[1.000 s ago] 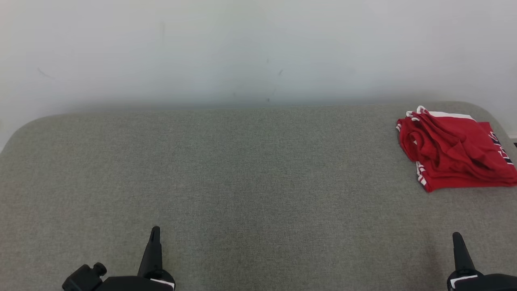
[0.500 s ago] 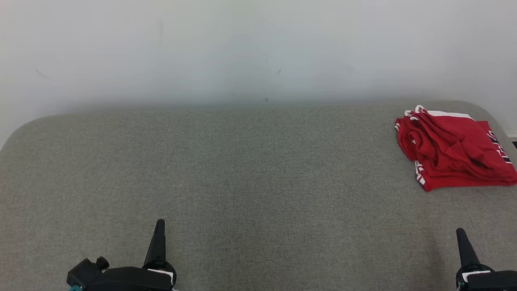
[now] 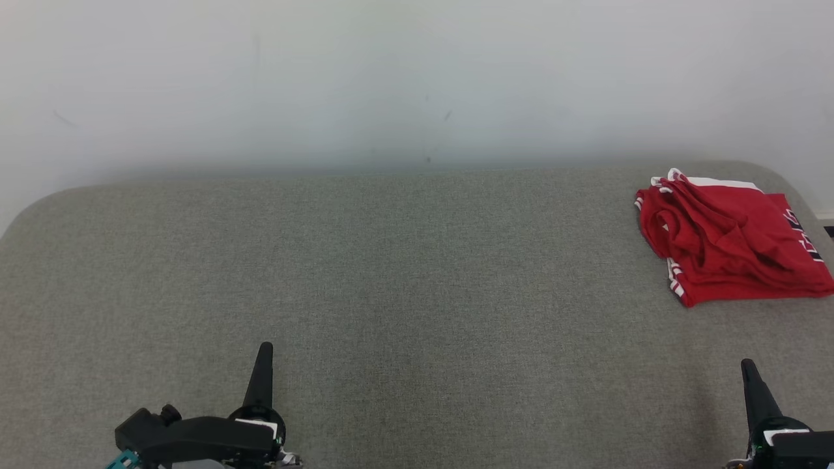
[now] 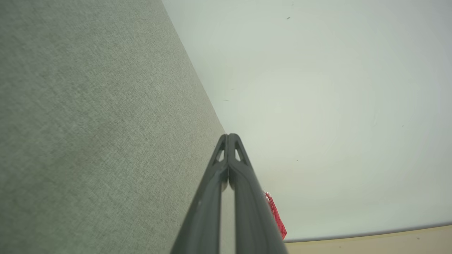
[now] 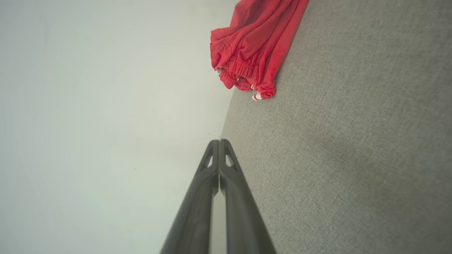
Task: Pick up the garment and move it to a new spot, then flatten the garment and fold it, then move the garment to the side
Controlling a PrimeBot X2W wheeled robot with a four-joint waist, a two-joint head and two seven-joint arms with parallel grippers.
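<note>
One red garment [image 3: 730, 244] is laid far right on the grey tabletop [image 3: 417, 273], before a pale wall [image 3: 417, 78]. Left gripper [image 3: 264, 348] and right gripper [image 3: 747, 365] are clenched, empty.

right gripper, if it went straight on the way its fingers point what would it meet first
Probably the grey table near its far edge, or the wall behind; depth is unclear. In the right wrist view the shut right gripper aims past the red garment, off to one side.
</note>
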